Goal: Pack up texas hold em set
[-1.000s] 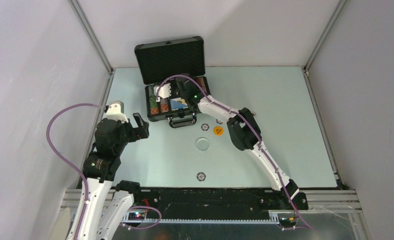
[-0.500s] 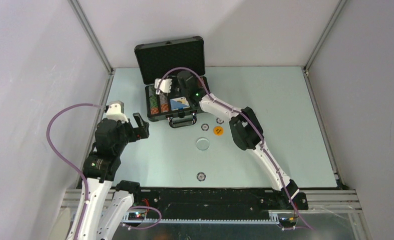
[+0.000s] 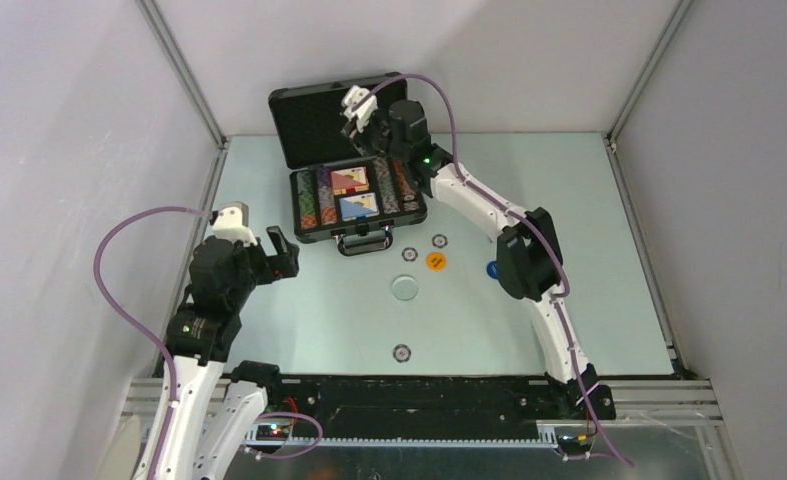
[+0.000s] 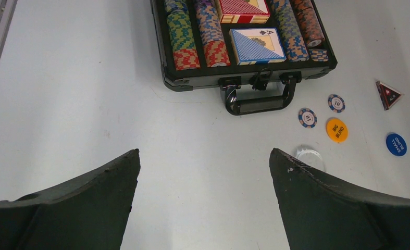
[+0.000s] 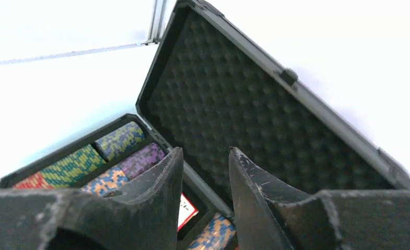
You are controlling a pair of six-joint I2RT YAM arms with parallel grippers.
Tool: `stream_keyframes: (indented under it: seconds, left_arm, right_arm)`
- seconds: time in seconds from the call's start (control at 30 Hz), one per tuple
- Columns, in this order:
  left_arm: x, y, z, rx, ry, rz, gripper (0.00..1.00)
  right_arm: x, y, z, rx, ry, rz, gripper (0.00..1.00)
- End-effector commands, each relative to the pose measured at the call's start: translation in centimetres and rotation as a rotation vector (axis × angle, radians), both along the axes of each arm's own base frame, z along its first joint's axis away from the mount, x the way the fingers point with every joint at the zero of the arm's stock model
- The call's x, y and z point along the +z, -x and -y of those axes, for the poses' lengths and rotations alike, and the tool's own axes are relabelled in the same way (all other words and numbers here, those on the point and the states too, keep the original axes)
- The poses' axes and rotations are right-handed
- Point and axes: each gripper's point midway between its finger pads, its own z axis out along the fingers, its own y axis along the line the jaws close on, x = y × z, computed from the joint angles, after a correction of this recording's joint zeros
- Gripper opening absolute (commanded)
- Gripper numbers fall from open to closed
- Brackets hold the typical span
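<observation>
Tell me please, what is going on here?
The robot is packing a poker set. The black case lies open, chip rows and two card decks inside. The right gripper hangs empty, slightly open, before the foam lid. The left gripper hovers wide open nearby. The orange button, blue button, triangular marker and loose chips lie on the table.

The left arm (image 3: 201,330) is folded close to its base with the elbow bent. The left end effector (image 3: 280,252) points forward, its two fingers (image 4: 83,203) spread wide with nothing between them. The right arm (image 3: 529,265) reaches far forward and leftward, almost straightened, wrist raised. The right end effector (image 3: 359,103) shows a narrow, empty gap between its fingers.
</observation>
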Motion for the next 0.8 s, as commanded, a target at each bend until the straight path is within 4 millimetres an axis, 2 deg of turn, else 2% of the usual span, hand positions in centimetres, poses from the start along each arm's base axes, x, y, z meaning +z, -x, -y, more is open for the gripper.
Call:
stream_keyframes:
  seconds: [0.0,0.03,0.13,0.33,0.53,0.63,0.77]
  left_arm:
    - [0.9,-0.1,0.3,-0.027,-0.013,0.032,0.98]
    - [0.9,-0.1,0.3,-0.027,-0.012,0.033,0.98]
    - [0.9,-0.2,0.2,-0.026,-0.012,0.031,0.98]
    - [0.8,-0.2,0.3,-0.027,-0.013,0.029,0.98]
    - [0.8,-0.2,0.2,-0.024,-0.013,0.029,0.98]
    - [0.8,-0.2,0.2,-0.025,-0.013,0.028,0.98]
    - [0.8,-0.2,0.2,-0.026,-0.012,0.028,0.98]
  right_arm:
    - [0.9,-0.9,0.2,-0.127,-0.112,-0.19,0.41]
    - [-0.2,-1.0,0.6,-0.182,-0.108,-0.261,0.4]
    - [-1.8,-0.9,0.3,-0.271,-0.137,-0.363,0.4]
    - [-4.6,1.7,-1.4,-0.361,-0.258,-0.61,0.42]
    - [-5.9,4.6,-4.5,-0.286,-0.409,-0.893,0.38]
    - [-6.8,5.1,-5.6,-0.266,-0.47,-1.02,0.38]
    - [-8.3,5.3,-6.1,-0.278,-0.493,-1.1,0.37]
